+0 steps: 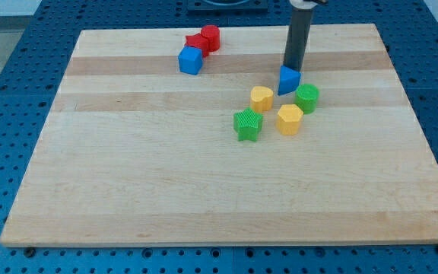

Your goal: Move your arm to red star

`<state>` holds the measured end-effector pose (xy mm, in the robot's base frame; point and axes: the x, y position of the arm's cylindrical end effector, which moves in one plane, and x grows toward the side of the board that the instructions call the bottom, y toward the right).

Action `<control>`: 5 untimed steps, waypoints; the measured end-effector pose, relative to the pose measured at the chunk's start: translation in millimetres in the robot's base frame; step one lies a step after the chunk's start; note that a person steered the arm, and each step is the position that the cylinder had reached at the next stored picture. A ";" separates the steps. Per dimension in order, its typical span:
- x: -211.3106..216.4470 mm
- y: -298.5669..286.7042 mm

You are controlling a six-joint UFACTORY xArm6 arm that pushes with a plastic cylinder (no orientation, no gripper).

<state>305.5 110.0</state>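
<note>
The red star (197,42) lies near the view's top, left of centre, touching a red cylinder (211,36) on its right and a blue cube (191,59) just below it. My tip (292,68) is at the end of the dark rod, well to the right of the red star. It stands right at the top edge of a blue triangular block (288,79).
A yellow heart-like block (261,98), a green cylinder (307,98), a yellow hexagonal block (289,119) and a green star (247,124) cluster below my tip. The wooden board (128,183) sits on a blue perforated table.
</note>
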 end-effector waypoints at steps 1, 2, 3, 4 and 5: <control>-39.5 -15.9; -75.9 -40.2; -105.8 -80.8; -111.4 -117.8; -113.8 -167.4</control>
<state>191.7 -57.4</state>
